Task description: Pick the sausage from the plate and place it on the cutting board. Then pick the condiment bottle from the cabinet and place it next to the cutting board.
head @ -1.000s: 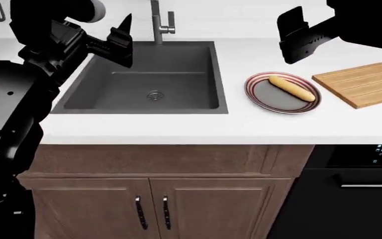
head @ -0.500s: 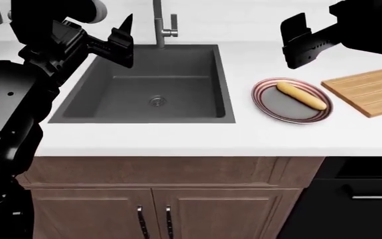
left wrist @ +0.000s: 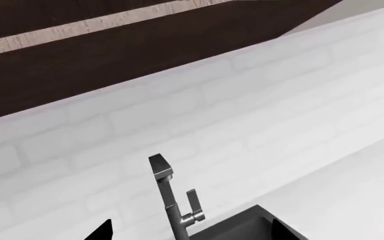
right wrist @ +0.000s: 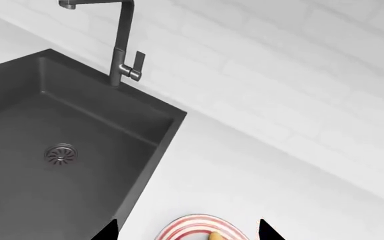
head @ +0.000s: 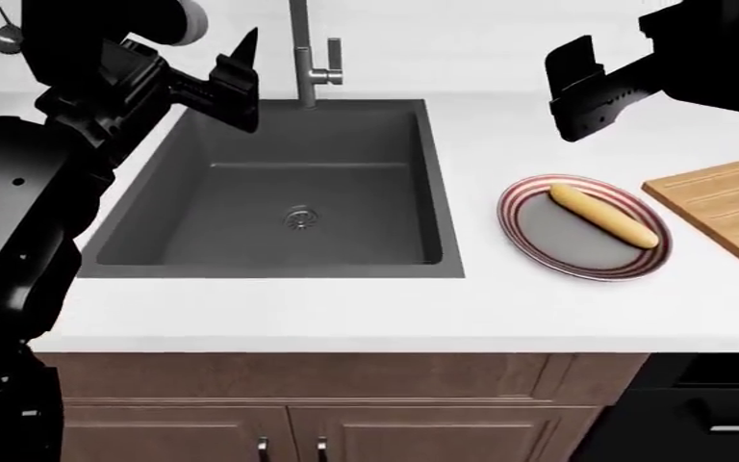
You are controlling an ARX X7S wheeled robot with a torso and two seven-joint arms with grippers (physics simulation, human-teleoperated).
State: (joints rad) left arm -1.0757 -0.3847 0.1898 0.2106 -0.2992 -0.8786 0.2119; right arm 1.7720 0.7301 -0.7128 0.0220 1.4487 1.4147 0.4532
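Two open grippers, nothing held.
The sausage point(head: 603, 215) lies on the plate point(head: 526, 228), now lower right of frame; left gripper point(head: 236, 85) and right gripper point(head: 577, 87) hang spread; cutting board point(head: 729, 207) slid toward the right edge.

A grey faucet point(left wrist: 173, 205) rises before the white tiled wall point(left wrist: 245, 125).

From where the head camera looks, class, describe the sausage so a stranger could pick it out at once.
Start at the dark sink set in the white counter, then look to its right to the round plate with the red-and-white striped rim, just left of the wooden cutting board. The sausage lies across that plate: the only pale yellow-tan, round-ended stick there.
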